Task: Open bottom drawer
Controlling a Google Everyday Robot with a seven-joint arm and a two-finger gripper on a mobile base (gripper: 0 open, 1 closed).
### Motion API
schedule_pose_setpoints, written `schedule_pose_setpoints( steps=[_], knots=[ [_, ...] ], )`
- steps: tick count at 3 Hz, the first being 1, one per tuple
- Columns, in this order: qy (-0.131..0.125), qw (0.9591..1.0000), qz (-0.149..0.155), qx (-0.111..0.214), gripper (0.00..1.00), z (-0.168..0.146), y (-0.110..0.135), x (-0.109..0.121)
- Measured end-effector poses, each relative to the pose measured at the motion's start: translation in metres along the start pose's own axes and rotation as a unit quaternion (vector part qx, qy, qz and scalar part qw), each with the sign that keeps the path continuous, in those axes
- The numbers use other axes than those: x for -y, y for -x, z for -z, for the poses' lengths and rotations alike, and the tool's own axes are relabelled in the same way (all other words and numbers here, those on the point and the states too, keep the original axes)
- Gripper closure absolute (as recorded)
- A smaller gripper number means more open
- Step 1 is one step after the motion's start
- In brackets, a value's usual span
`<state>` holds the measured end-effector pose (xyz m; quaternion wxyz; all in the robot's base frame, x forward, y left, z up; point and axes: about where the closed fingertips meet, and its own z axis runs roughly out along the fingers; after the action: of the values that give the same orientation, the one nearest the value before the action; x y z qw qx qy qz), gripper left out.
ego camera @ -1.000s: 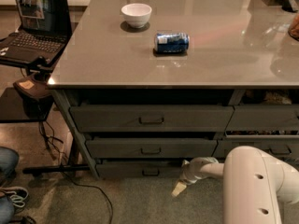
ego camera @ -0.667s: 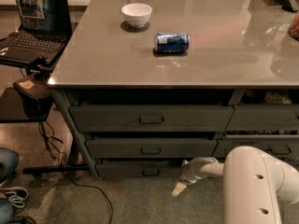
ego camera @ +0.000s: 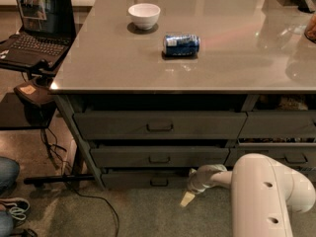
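Observation:
The bottom drawer (ego camera: pixel 129 179) is the slimmest dark grey front, lowest of the wide stack under the table, with a small dark loop handle (ego camera: pixel 159 182) at its centre. Its front sits flush with the stack. My white arm reaches in from the lower right, and the gripper (ego camera: pixel 190 194) hangs just above the floor, close in front of the drawer's right end and to the right of the handle. It touches neither the handle nor the front that I can see.
A grey table (ego camera: pixel 98 68) carries a white bowl (ego camera: pixel 144 15) and a blue can (ego camera: pixel 181 44) lying on its side. A laptop (ego camera: pixel 34 28) stands at left, cables (ego camera: pixel 94 201) trail on the floor, and a person's shoe (ego camera: pixel 12 209) is at lower left.

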<state>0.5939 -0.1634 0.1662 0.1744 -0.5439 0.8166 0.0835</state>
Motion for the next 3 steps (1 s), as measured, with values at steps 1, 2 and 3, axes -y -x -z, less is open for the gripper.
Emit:
schedule_pose_setpoints(
  steps=[1, 2, 3],
  knots=[
    [0.0, 1.0, 0.0, 0.0, 0.0, 0.0, 0.0, -0.0001],
    [0.0, 1.0, 0.0, 0.0, 0.19, -0.0001, 0.0, -0.0001],
    [0.0, 1.0, 0.0, 0.0, 0.42, -0.0001, 0.0, -0.0001]
  ],
)
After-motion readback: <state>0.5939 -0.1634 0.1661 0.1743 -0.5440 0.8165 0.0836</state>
